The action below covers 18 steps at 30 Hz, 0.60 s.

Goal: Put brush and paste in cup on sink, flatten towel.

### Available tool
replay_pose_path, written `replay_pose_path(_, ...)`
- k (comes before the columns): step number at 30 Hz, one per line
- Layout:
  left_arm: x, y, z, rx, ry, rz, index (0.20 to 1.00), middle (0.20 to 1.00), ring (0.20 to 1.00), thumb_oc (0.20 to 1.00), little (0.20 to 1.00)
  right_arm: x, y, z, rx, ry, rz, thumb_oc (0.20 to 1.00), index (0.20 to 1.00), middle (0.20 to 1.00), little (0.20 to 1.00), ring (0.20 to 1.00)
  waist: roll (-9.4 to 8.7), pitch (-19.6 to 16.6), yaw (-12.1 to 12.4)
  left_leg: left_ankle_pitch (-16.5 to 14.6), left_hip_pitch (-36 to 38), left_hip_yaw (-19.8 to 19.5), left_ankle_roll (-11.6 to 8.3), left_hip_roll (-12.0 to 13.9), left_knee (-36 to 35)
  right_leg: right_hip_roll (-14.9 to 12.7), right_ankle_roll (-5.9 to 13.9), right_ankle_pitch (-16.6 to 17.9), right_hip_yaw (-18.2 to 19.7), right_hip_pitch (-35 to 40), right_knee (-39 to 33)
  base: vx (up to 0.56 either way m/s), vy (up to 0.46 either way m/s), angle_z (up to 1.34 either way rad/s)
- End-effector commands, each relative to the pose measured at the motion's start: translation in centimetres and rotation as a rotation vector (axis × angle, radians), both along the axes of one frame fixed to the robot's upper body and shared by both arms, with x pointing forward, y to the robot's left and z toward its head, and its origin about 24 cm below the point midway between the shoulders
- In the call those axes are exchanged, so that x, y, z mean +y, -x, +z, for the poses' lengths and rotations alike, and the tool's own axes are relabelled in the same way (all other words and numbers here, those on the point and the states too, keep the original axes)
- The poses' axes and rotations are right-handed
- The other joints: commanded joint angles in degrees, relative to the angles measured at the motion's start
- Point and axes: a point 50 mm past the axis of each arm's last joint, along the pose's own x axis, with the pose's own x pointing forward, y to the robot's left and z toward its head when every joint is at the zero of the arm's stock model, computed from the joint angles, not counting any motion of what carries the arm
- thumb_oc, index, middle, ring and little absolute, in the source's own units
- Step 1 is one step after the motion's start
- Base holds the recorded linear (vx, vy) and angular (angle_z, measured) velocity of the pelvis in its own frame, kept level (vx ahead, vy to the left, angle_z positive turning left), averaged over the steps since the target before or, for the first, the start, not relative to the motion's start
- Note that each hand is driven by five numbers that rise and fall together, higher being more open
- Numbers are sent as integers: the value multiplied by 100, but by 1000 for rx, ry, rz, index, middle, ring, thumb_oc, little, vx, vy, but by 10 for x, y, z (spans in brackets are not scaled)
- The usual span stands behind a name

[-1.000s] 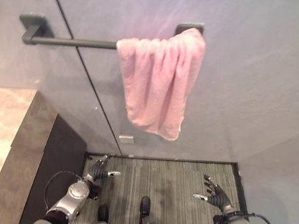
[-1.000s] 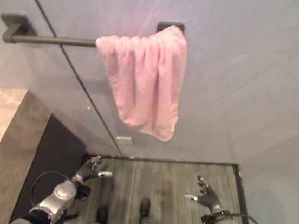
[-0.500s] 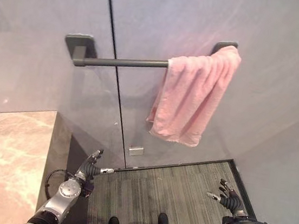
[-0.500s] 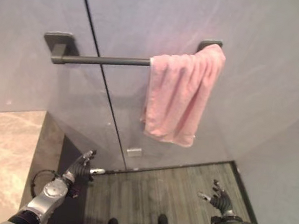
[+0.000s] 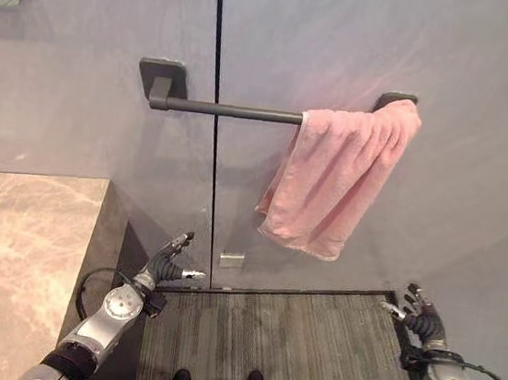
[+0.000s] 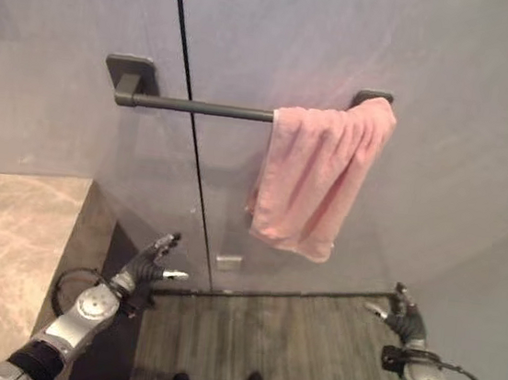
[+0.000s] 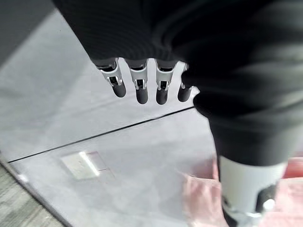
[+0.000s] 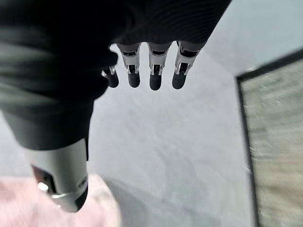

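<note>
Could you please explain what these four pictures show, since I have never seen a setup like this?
This is a two-legged humanoid robot with silver-grey arms. Two pictures come from a stereo camera on its head, looking down; the other two come from cameras on its wrists, looking along each hand. Ahead, on a grey wall, a dark metal towel bar carries a bunched pink terry towel, crowded toward the bar's right end. To the left is a beige marble countertop; below is grey striped flooring. The left hand and right hand hang low with relaxed fingers, both apart from the towel. Neither holds anything.
</note>
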Motion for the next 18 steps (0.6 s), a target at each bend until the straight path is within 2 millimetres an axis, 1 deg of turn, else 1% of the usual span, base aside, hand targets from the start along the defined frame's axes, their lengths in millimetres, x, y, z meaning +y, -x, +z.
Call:
replay_pose_path(1,-11,-19,30,-132,22,-87,1000,1000,1000,1000,1000,-13,-18,43,-202,-42,35,1000,1000,1000,1000,1000,-21,-194,111,-162,25,69,-6,-317,331,6,367,462,132,-234,182,96,-101,4)
replay_pose_path(2,-14,-21,33,-136,42,-101,1000,1000,1000,1000,1000,-15,-20,46,-209,-74,50,1000,1000,1000,1000,1000,-26,-205,131,-162,56,49,-27,-300,304,1,347,449,96,-201,147,92,-91,3)
replay_pose_path(4,-15,-21,33,-130,50,-105,1000,1000,1000,1000,1000,-18,-19,47,-204,-65,49,1000,1000,1000,1000,1000,-25,-216,133,-159,80,29,-38,-291,276,-2,334,440,56,-167,114,78,-67,14)
replay_pose_path(5,-19,-26,39,-142,54,-129,1000,1000,1000,1000,1000,-19,-24,55,-194,-56,87,1000,1000,1000,1000,1000,-24,-229,134,-136,114,-19,-74,-268,211,0,288,411,-23,-118,60,102,-99,18)
replay_pose_path(8,-29,-34,53,-186,66,-176,1000,1000,1000,1000,1000,-24,-35,71,-232,-52,103,1000,1000,1000,1000,1000,2,-231,145,-71,140,-96,-124,-231,80,-22,245,382,-145,-83,0,89,-96,13)
replay_pose_path(11,-47,-46,71,-240,88,-239,1000,1000,1000,1000,1000,-19,-53,86,-264,-54,135,1000,1000,1000,1000,1000,42,-187,165,-12,99,-178,-163,-203,-3,-31,203,353,-238,-122,-7,32,-76,20)
replay_pose_path(14,-67,-53,88,-288,122,-302,1000,1000,1000,1000,1000,-8,-74,102,-279,-42,203,1000,1000,1000,1000,1000,98,-116,192,42,44,-228,-194,-181,-61,-46,180,358,-296,-167,-57,-7,-65,15)
replay_pose_path(15,-81,-57,99,-317,150,-345,1000,1000,1000,1000,1000,1,-87,113,-309,-54,238,1000,1000,1000,1000,1000,150,-67,213,86,-29,-233,-216,-174,-104,-55,175,368,-316,-242,-85,-25,-56,13)
replay_pose_path(16,-80,-58,99,-318,150,-344,1000,1000,1000,1000,1000,1,-87,114,-310,-54,239,1000,1000,1000,1000,1000,153,-65,208,87,-34,-234,-216,-174,-104,-55,174,368,-317,-247,-83,-33,-46,8)
replay_pose_path(18,-95,-61,107,-340,168,-383,1000,1000,1000,1000,1000,15,-100,122,-333,-83,284,1000,1000,1000,1000,1000,205,5,228,149,-126,-255,-243,-169,-144,-56,160,389,-320,-337,-108,-55,-32,1)
